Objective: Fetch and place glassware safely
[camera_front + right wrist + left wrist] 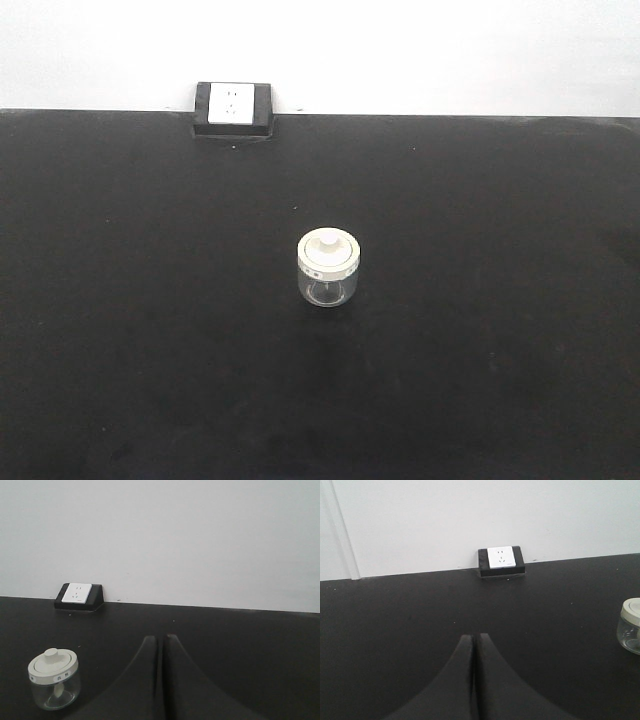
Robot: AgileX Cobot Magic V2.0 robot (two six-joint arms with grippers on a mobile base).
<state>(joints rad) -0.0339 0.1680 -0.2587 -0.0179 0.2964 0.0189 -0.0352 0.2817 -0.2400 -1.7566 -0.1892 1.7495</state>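
Right wrist view — jar (54, 679) sits left of right end effector (161, 642).

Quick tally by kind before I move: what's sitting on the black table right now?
Glass jar with cream lid: 1
Power socket block at the wall edge: 1
Total: 2
Both grippers, left gripper and right gripper, are closed and empty.

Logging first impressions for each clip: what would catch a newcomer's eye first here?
A small clear glass jar with a cream-white knobbed lid stands alone, upright, mid-way across the black table. Behind it, a white socket in a black block sits against the wall. Both the left gripper and right gripper are shut, clear of the jar.
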